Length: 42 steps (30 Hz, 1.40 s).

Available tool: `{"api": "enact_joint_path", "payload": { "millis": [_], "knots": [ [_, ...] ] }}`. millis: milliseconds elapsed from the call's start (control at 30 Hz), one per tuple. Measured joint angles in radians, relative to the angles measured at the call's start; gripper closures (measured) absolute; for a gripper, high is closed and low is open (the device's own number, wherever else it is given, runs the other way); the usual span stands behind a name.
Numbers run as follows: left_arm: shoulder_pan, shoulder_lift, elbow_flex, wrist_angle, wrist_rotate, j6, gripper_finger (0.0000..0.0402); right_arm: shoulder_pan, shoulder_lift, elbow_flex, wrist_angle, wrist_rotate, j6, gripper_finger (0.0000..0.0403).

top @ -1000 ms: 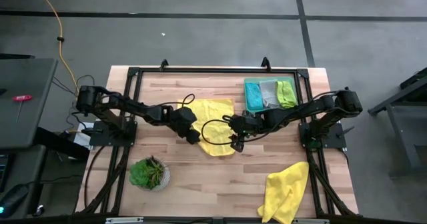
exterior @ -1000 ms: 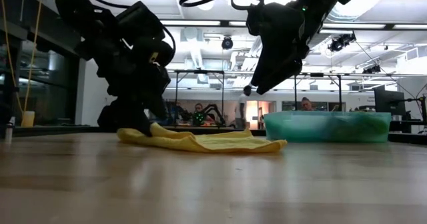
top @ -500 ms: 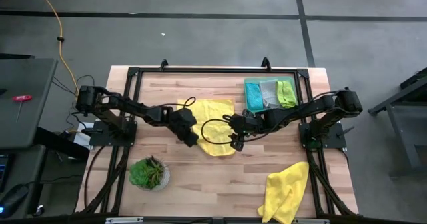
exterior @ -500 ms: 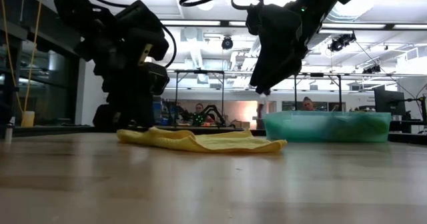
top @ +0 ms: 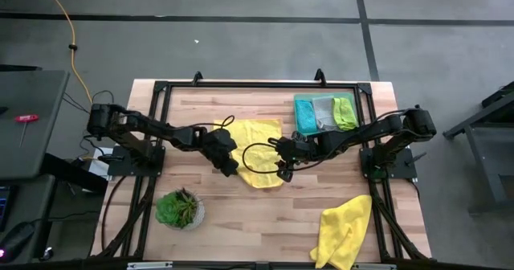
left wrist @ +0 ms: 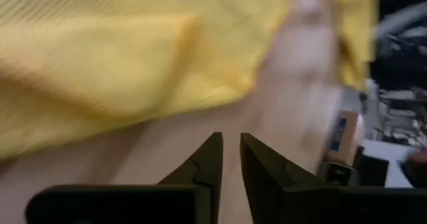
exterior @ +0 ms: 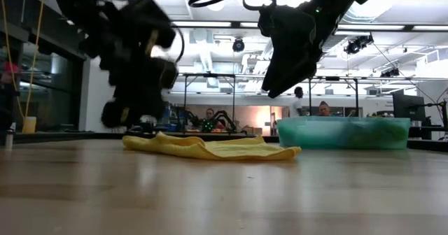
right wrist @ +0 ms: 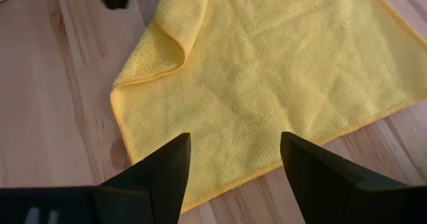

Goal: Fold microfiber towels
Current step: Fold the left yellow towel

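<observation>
A bright yellow microfiber towel (top: 259, 147) lies spread on the middle of the wooden table (top: 265, 222), with one corner curled over on itself, seen as a rolled lip in the right wrist view (right wrist: 160, 47). The left gripper (top: 230, 165) hangs just off the towel's near-left edge, its two dark fingers (left wrist: 205, 165) drawn close with only a thin slit between them and nothing held; bare wood shows under the tips. The right gripper (top: 283, 169) hovers over the towel's opposite side, its fingers (right wrist: 163, 167) spread wide above the cloth and clear of it. A second yellow towel (top: 344, 230) sits crumpled at the table's near-right corner. Teal, pale and lime green towels lie side by side in the translucent green tray (top: 299, 101) at the far right. A small potted plant (top: 178, 209) stands at the near-left.
</observation>
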Motion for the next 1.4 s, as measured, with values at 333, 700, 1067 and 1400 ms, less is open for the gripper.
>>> {"api": "enact_joint_path", "payload": {
  "millis": [333,700,1067,1400],
  "knots": [
    [-0.01,-0.08,0.082,-0.182,-0.158,0.32,0.0349,-0.001,0.0,0.0,-0.004,0.013,-0.002,0.0178],
    [-0.185,-0.069,0.105,-0.255,-0.512,1.066,0.0216,-0.001,0.0,0.0,-0.005,0.017,0.001,0.0178],
    [-0.222,-0.003,0.105,-0.217,-0.604,1.442,0.0175,-0.001,0.0,0.0,-0.005,0.035,0.024,0.0178],
    [-0.222,0.086,0.104,-0.153,-0.743,1.569,0.0187,-0.001,0.0,0.0,-0.005,0.035,0.025,0.0178]
  ]
}}
